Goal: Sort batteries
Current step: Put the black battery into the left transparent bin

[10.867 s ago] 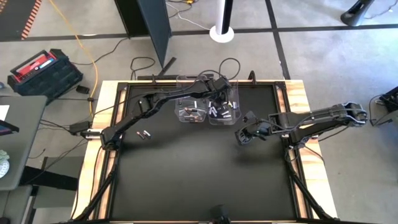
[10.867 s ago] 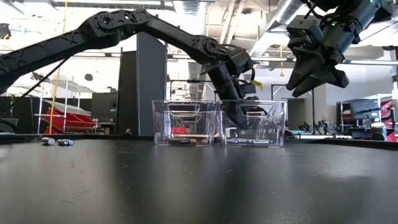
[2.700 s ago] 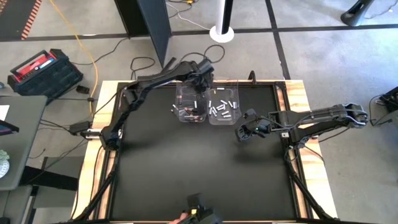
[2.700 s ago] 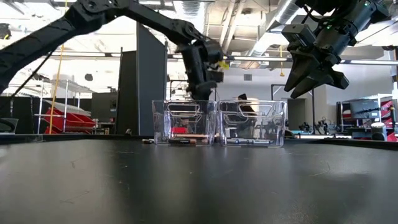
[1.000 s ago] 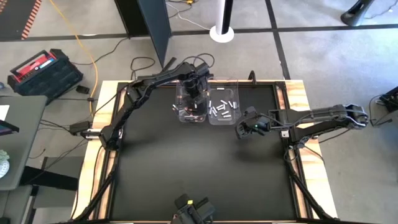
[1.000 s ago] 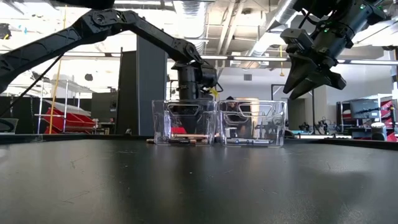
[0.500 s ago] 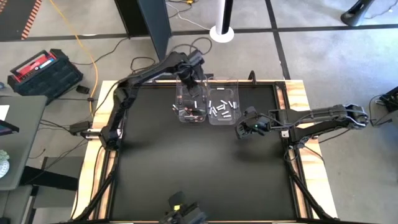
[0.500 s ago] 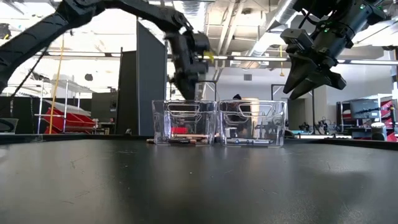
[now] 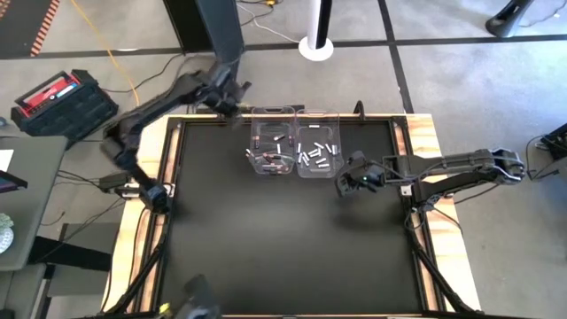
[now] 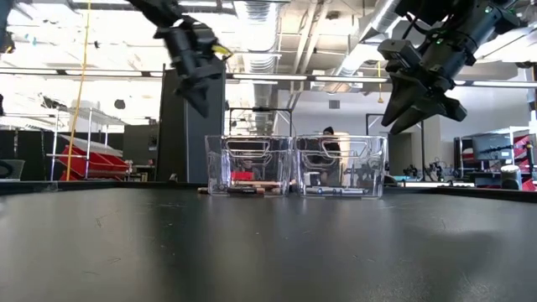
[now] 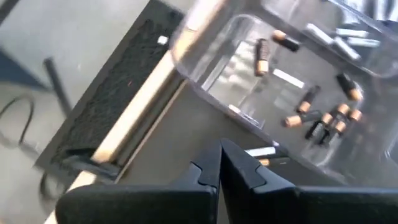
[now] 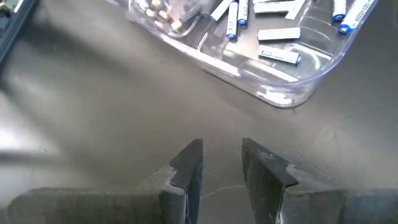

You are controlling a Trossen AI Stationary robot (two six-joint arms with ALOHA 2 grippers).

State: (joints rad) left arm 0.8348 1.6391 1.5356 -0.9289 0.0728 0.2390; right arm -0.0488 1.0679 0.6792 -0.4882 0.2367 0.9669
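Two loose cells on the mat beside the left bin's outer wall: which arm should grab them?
Left. The left gripper, shut, hangs off that side of the left bin, and its wrist view faces the loose cells. The right gripper, open, hovers past the right bin and would have to cross both.

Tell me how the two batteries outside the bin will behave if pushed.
The batteries are small cylinders lying on their sides on the flat table, so they will probably roll. Pushed toward the bin, they should stop against it.
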